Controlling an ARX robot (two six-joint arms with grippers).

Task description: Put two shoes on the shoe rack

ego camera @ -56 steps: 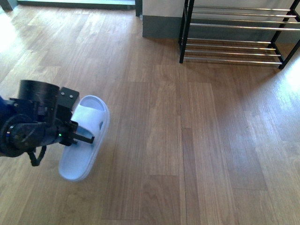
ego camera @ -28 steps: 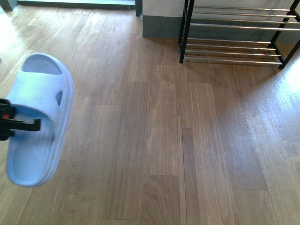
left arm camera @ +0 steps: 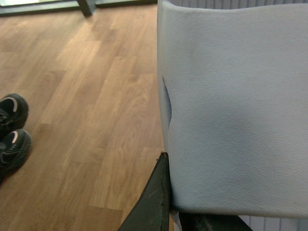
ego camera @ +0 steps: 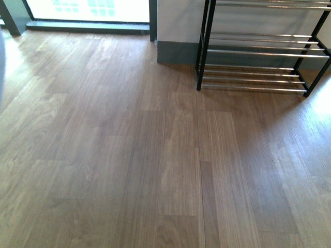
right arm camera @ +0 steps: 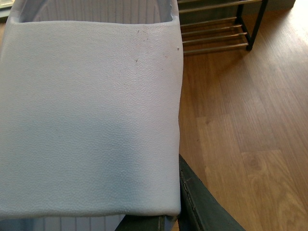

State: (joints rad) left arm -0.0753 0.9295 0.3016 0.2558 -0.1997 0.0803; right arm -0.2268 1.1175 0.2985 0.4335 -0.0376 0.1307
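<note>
Slide (left arm camera: 231, 110) gone from front view — L fingers (left arm camera: 154, 202) clamp it; R fingers (right arm camera: 202, 207) clamp other slide (right arm camera: 91, 120).

**Dark, tapered fingers on both wrists**

Of the left gripper (left arm camera: 174, 217) only one finger (left arm camera: 153, 202) shows clearly. It is a near-black wedge that narrows to a thin tip, with pale scuffs specked along its edge. The gripper's other finger, mostly hidden by the slide's strap, shows beside its base. The right gripper (right arm camera: 169, 222) shows a dark grey-green finger (right arm camera: 199, 204), slim at the tip and broader toward the base, with a lighter line along one edge.
</note>
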